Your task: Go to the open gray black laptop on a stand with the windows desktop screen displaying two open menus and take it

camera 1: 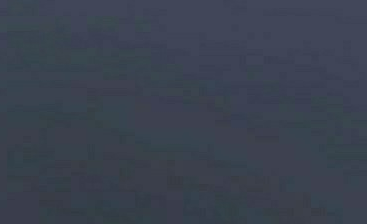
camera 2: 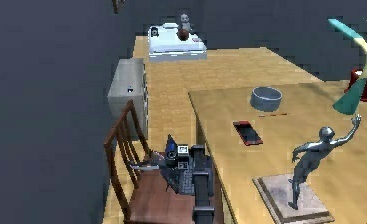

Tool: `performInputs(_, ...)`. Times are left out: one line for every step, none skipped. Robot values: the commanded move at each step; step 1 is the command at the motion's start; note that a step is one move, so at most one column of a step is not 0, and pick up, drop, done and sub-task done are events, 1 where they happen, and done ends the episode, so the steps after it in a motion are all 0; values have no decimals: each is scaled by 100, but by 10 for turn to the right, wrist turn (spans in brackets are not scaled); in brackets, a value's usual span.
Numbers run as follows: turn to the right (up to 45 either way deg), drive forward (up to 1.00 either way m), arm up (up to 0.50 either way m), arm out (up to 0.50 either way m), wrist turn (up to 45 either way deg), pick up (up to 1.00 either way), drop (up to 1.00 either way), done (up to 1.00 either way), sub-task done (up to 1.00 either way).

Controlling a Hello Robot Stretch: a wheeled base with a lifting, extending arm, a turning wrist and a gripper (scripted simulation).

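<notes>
Laptop pos.: cannot tell. Hand (camera 2: 169, 160) is showing against the wooden chair (camera 2: 126, 150) seat, at 9 o'clock from worktop (camera 2: 301, 120); opening and load: cannot tell. Worktop is carrying a red-black flat item (camera 2: 248, 132), a grey bowl (camera 2: 266, 98) at its 1 o'clock, and a statue (camera 2: 309, 165) at its 5 o'clock. Fwd view is facing a dark blue-grey wall (camera 1: 183, 112).

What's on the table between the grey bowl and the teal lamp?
Nothing. In the arm side view, the stretch of table between the grey bowl and the teal lamp is bare wood.
</notes>
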Motion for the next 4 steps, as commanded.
performInputs(0,0,0,0,450,0,0,0,0)
performInputs(0,0,0,0,90,0,0,0,0)
performInputs(0,0,-30,0,0,0,0,0,0)
performInputs(0,0,0,0,0,100,0,0,0)
